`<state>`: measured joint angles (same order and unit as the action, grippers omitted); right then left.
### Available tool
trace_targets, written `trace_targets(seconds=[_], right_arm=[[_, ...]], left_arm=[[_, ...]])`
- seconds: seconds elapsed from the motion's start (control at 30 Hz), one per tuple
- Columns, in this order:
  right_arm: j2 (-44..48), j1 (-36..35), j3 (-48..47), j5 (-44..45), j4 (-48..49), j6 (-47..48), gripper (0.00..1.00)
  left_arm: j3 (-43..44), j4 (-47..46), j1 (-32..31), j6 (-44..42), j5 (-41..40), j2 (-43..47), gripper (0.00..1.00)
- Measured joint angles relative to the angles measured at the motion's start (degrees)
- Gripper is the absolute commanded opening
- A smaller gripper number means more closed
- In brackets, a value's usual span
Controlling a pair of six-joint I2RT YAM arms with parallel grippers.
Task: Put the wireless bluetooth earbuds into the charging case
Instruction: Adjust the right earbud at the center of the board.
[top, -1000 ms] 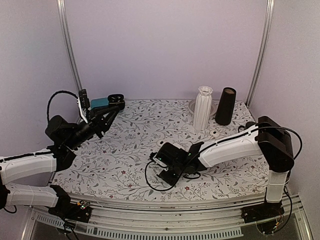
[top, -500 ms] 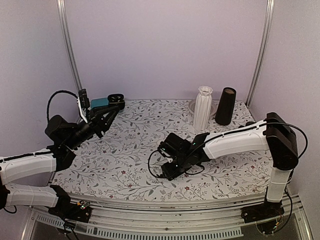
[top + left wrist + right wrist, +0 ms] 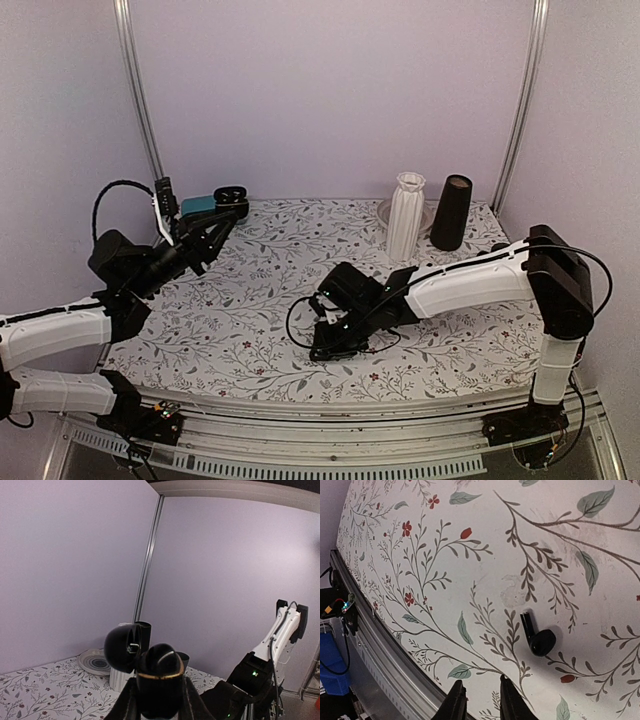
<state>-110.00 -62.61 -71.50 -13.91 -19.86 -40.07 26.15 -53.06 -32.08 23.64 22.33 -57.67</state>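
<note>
My left gripper [image 3: 222,212] is raised at the back left and shut on the black charging case [image 3: 230,196]. In the left wrist view the case [image 3: 160,682] stands between the fingers with its lid [image 3: 122,647] swung open to the left. A rounded black shape rises above its gold rim. One black earbud [image 3: 538,639] lies on the floral table, up and to the right of my right gripper [image 3: 480,700]. That gripper is a little open and empty. In the top view my right gripper [image 3: 325,345] is low over the table's front middle, and the earbud is hidden there.
A white ribbed vase [image 3: 405,215], a black cone-shaped cup [image 3: 452,212] and a plate [image 3: 384,211] stand at the back right. A small white item [image 3: 430,267] lies in front of them. The table's metal front rail [image 3: 375,640] runs just left of my right fingers.
My right gripper has moved a little left and up from the table near the front edge. The left arm and the case have stayed still.
</note>
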Motion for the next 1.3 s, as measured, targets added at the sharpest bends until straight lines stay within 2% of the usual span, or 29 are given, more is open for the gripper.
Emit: trace_targets(seconds=[0.07,0.33,0.97,1.13,1.3], right_arm=[[-0.8,0.5,0.0,-2.0,1.2,-0.9,0.16],[-2.9,2.3,1.1,-6.2,3.5,-1.9,0.14],[-7.1,8.0,-1.8,-5.7,4.2,1.2,0.13],[-7.5,8.4,-3.3,-3.1,2.5,3.4,0.17],[-7.2,8.3,-3.7,-0.7,1.7,6.1,0.33]], left_arm=[[0.0,0.0,0.0,0.0,0.0,0.2,0.0],[0.0,0.2,0.1,-0.1,-0.1,0.7,0.0],[0.0,0.2,0.3,-0.1,-0.1,0.8,0.0],[0.0,0.4,0.3,-0.1,-0.1,0.9,0.0],[0.1,0.5,0.3,-0.3,-0.1,1.2,0.0]])
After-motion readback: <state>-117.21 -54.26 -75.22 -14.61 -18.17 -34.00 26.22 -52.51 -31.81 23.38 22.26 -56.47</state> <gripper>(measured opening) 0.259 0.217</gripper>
